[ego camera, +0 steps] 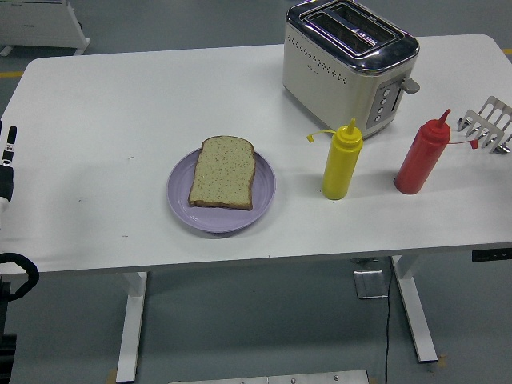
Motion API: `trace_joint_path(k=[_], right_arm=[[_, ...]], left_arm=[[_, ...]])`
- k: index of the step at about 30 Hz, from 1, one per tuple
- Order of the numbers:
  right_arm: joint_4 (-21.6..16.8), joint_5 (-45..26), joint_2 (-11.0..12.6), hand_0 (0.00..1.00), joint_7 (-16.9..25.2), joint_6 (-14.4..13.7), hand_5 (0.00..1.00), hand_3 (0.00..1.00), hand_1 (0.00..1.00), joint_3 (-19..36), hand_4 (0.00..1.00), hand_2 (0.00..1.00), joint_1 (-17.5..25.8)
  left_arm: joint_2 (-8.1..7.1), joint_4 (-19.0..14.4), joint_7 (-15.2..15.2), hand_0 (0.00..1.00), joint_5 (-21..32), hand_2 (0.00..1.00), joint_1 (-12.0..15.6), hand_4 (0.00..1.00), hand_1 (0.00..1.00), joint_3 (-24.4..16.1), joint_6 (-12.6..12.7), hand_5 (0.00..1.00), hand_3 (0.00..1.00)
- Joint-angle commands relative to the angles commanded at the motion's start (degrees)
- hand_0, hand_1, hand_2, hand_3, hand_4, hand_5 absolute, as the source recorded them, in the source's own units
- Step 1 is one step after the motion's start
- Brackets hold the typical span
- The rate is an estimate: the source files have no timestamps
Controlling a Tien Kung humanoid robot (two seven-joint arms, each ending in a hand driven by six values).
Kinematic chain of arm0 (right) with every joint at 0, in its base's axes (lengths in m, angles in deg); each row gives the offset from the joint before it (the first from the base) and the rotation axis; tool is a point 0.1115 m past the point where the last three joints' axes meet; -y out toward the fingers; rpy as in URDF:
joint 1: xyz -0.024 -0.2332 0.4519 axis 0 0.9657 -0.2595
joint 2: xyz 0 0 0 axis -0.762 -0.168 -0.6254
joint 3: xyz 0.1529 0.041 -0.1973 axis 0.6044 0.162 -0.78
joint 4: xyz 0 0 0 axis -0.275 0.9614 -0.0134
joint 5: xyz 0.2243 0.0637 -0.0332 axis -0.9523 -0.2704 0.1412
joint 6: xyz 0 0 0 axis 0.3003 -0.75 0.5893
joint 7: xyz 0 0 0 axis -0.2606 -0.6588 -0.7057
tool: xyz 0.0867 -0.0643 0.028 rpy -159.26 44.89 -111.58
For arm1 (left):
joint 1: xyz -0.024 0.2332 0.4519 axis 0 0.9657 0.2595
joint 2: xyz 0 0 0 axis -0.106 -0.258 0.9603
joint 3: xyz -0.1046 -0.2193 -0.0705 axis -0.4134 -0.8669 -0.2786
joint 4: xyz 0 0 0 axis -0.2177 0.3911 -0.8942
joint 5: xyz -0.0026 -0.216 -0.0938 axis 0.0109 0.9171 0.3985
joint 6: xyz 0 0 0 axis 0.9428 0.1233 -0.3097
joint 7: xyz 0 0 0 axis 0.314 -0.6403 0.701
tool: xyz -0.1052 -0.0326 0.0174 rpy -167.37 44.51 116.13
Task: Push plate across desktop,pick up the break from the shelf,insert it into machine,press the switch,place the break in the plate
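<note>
A slice of brown bread (223, 171) lies flat on a lilac plate (179, 206) near the table's front, left of centre. A cream and chrome toaster (349, 66) stands at the back right, its two slots empty and its lever (410, 85) on the right side. A metal toast rack (488, 125) stands empty at the right edge. Only a sliver of my left hand (6, 164) shows at the picture's left edge, far from the plate. My right hand is out of view.
A yellow squeeze bottle (342, 160) and a red squeeze bottle (422, 154) stand in front of the toaster, to the right of the plate. The white table (104, 104) runs across the whole picture.
</note>
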Motion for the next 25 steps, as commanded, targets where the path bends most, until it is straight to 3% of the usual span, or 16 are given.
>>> trace_joint_path(k=[25], right_arm=[[0.41,-3.57,-0.18,0.776,-0.45,0.88,0.494,0.743,0.725,0.23,0.516,0.734,-0.14]], left_arm=[[-0.26,0.01,0.06,0.852,0.29,0.906,-0.45,0.659,0.905,0.01,-0.25,0.998,0.792]])
